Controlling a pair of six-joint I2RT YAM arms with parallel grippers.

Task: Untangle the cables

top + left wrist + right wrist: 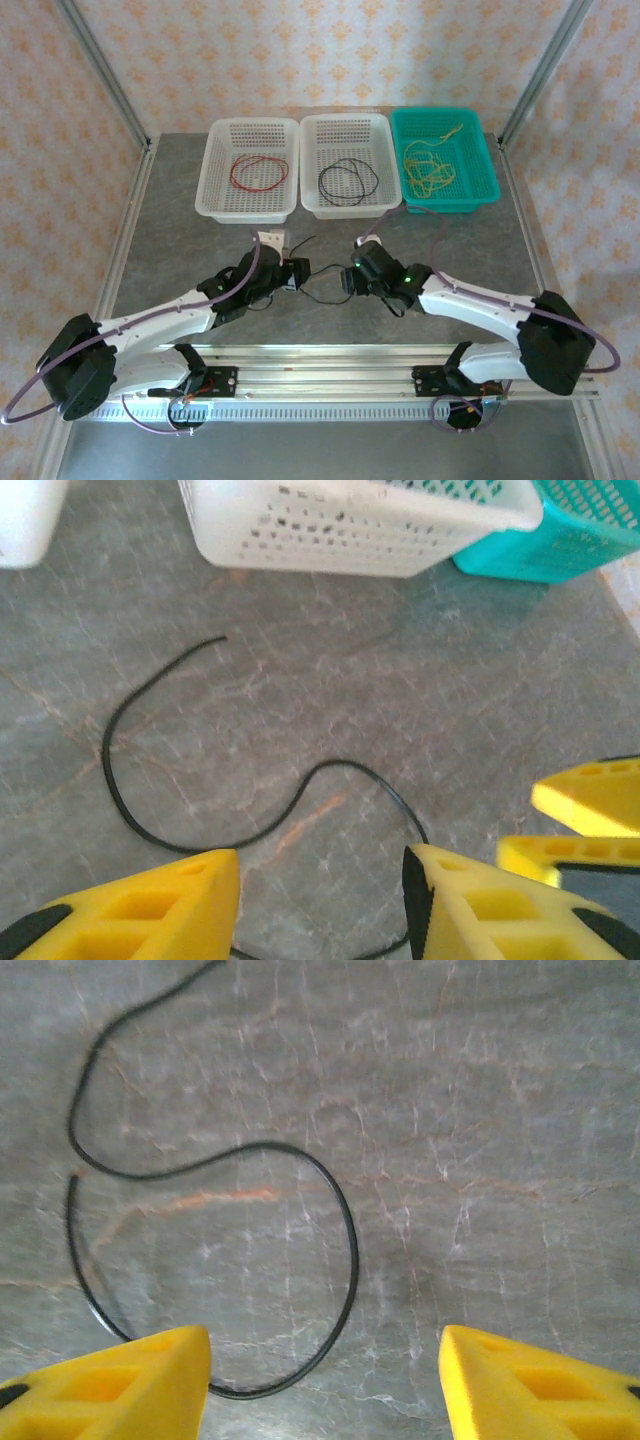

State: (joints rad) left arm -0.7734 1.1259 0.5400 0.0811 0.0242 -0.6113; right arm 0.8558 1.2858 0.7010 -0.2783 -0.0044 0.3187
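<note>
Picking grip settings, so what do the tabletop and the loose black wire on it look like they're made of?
The grey veined tabletop looks like matte stone or stone-print laminate: pale veins, rusty streaks, no glare. The thin black wire looks plastic-sheathed: smooth, faintly shiny, bending in soft curves.

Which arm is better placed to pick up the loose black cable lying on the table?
Probably left. The black cable runs across the gap of the open left gripper. Under the open right gripper, its loop sits off to one finger's side.
</note>
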